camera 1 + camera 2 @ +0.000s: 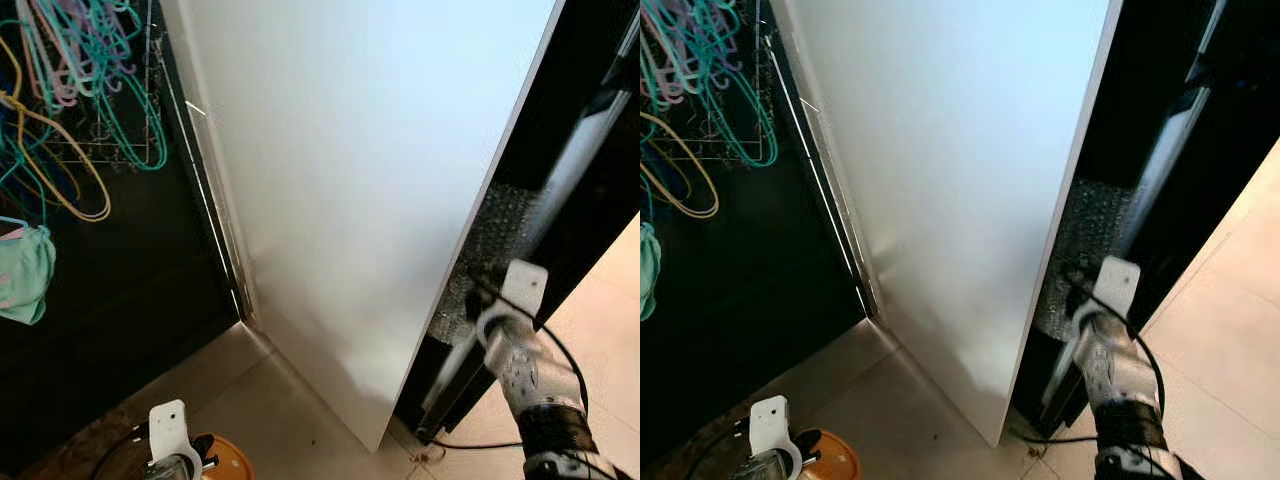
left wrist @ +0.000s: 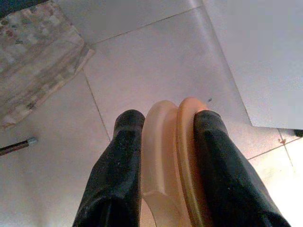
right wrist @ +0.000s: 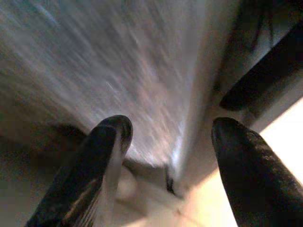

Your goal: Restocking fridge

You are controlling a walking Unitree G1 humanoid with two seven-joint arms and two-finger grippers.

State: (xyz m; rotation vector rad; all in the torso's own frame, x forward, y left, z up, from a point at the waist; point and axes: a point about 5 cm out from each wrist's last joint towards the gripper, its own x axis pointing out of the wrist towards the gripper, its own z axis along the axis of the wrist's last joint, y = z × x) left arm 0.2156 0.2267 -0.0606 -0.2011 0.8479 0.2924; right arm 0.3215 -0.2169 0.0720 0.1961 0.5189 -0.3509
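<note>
Parted gripper (image 3: 170,137) facing fridge door (image 3: 118,61)

Bunch of teal, pink and yellow hangers (image 1: 75,90) are hanging on a wire rack up left. A green cloth (image 1: 22,275) is dangling below them, over the tiled floor (image 1: 270,415).

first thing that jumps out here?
The big white fridge door fills the middle of the head views, its edge toward the robot. The right tool is open at that edge, low down. The left tool, low over the tile floor, is shut on an orange round item.
</note>
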